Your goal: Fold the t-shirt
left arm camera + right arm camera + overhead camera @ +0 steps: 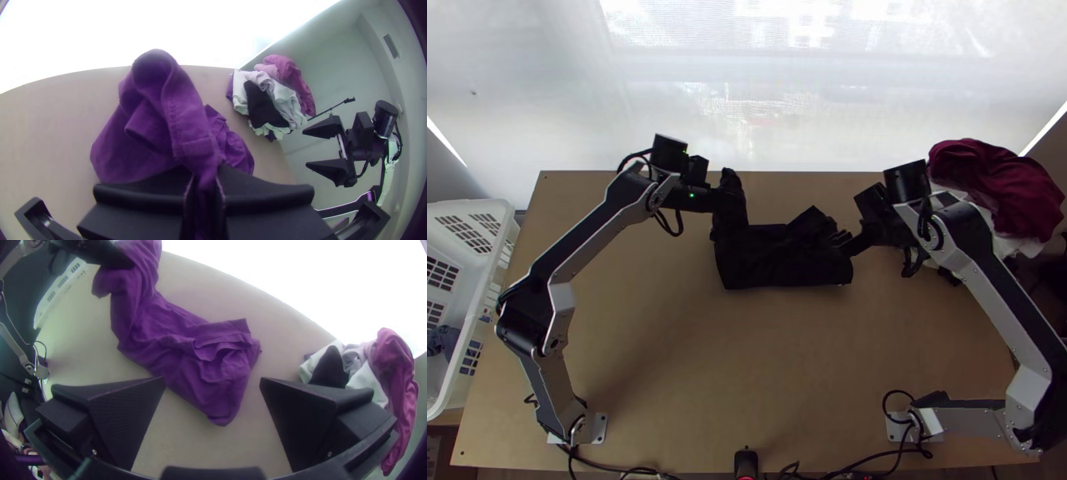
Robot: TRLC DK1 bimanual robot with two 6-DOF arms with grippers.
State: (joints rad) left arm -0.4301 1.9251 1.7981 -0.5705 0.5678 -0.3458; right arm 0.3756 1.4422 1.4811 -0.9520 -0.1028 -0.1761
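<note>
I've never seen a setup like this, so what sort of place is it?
Probably a robotics workspace for laundry folding: a wooden table with two robot arms, a white basket and heaped laundry.

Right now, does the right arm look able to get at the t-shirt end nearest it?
Probably yes: the right gripper is open and faces that end of the t-shirt, with nothing between them; the left gripper holds the other end.
</note>
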